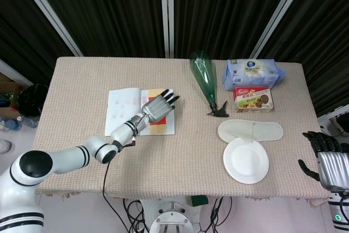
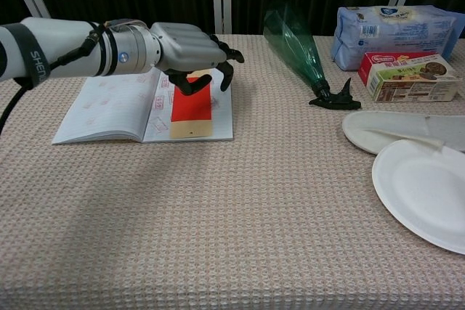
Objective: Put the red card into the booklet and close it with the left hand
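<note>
The booklet [image 1: 124, 109] [image 2: 109, 104] lies open on the left half of the table. On its right page rests the red card [image 2: 191, 104] [image 1: 157, 124], over a tan backing. My left hand [image 1: 158, 106] [image 2: 192, 50] hovers over the far end of the card and the page's right edge. Its dark fingers are spread and bent downward, and it holds nothing. The hand hides the upper part of the card in the head view. My right hand [image 1: 326, 160] hangs open beyond the table's right front corner, seen only in the head view.
A green plastic bottle [image 1: 204, 78] [image 2: 298, 45] lies on its side right of the booklet. Further right are a wipes pack [image 1: 252, 73], a biscuit box [image 1: 253, 100], a white slipper [image 1: 251, 130] and a paper plate [image 1: 246, 160] [image 2: 421, 192].
</note>
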`<action>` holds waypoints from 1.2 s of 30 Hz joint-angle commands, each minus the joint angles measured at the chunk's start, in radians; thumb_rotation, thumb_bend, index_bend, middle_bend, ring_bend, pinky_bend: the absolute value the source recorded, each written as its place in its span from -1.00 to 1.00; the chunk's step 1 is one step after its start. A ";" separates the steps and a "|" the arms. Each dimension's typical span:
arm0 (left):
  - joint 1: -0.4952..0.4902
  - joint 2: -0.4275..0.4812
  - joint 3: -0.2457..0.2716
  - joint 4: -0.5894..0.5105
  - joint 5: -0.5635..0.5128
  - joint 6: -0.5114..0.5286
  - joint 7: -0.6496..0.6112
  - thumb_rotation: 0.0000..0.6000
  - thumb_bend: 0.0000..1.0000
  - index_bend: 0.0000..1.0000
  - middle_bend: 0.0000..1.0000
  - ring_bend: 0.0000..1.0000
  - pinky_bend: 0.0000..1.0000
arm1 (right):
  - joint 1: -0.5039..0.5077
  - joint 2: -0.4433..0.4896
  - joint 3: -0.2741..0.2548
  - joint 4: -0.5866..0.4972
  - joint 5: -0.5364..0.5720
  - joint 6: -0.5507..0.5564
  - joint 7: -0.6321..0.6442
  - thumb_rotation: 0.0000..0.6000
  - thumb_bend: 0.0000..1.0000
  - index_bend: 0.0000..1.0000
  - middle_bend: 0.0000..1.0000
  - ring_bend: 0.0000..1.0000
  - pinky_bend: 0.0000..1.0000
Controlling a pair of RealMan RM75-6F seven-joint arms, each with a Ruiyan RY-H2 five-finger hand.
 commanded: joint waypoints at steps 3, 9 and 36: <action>-0.009 -0.018 0.017 0.015 -0.016 -0.002 0.037 1.00 0.46 -0.33 -1.00 -1.00 -0.91 | -0.001 -0.003 0.001 0.007 0.003 -0.002 0.006 1.00 -0.58 -0.58 -0.66 -0.71 -0.61; -0.023 -0.039 0.033 0.034 -0.048 -0.010 0.087 1.00 0.46 -0.32 -1.00 -1.00 -0.91 | 0.002 -0.003 0.002 0.011 0.003 -0.006 0.011 1.00 -0.58 -0.58 -0.66 -0.71 -0.61; 0.012 0.018 0.076 -0.028 -0.163 0.045 0.144 1.00 0.45 -0.24 -1.00 -1.00 -0.91 | 0.004 -0.003 0.000 0.007 -0.006 -0.007 0.006 1.00 -0.58 -0.58 -0.66 -0.71 -0.61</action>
